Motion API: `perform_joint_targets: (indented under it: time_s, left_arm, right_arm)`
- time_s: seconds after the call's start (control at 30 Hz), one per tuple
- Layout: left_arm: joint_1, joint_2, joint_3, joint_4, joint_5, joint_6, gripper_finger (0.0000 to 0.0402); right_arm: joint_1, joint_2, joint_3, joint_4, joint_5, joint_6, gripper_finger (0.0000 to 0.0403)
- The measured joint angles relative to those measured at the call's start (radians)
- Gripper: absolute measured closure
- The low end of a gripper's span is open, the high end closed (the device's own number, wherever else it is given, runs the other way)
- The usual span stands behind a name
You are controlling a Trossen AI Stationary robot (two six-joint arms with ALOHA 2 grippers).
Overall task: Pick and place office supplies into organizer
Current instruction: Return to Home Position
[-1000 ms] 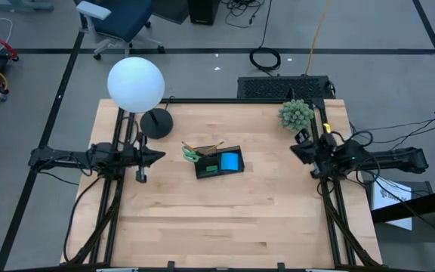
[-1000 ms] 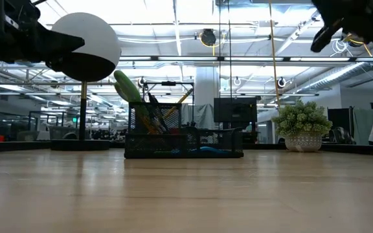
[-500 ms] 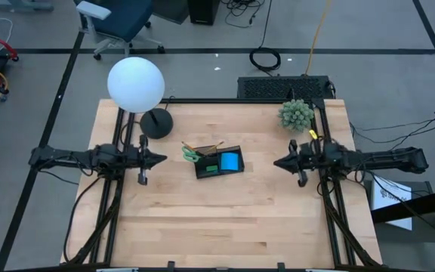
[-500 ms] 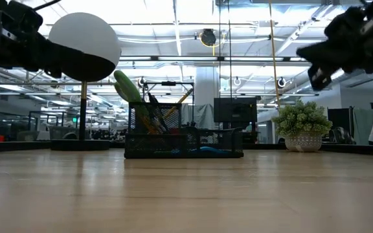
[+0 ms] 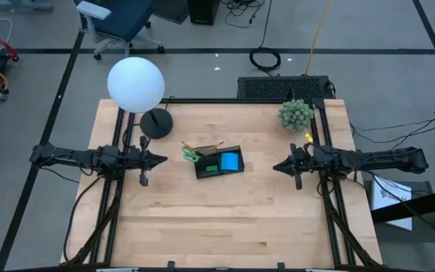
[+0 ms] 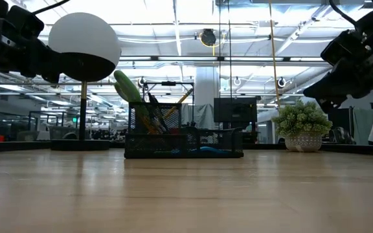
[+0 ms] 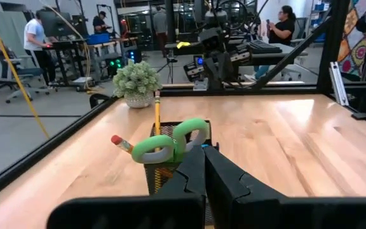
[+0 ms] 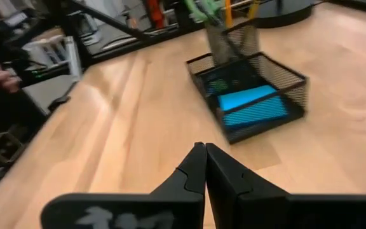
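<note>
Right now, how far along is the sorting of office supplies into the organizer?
Looks essentially finished. Done: the organizer holds the blue note pad, green-handled scissors and pencils. In hand: nothing; the left gripper and right gripper are shut and empty, raised on either side of it. Left: I see no supply outside the organizer, so probably only parking the arms.

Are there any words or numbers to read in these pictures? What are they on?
No text can be read anywhere here.
Print on the white sheet right of the table: too small to read.
Pale marks on the body of the right gripper: too blurred to read.
</note>
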Motion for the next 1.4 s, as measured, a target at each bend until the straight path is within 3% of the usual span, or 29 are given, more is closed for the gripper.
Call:
perform_joint_targets:
  time_s: [0.13, 1.4]
  left_arm:
    - [-0.001, 0.0, 0.0, -0.001, 0.0, -0.009, 0.0401]
    - [-0.001, 0.0, -0.002, 0.032, 0.0, -0.011, 0.038]
  right_arm:
    - [-0.001, 0.001, 0.0, -0.014, 0.067, -0.004, 0.0403]
    - [0.0, 0.004, 0.0, 0.0, 0.07, -0.032, 0.0403]
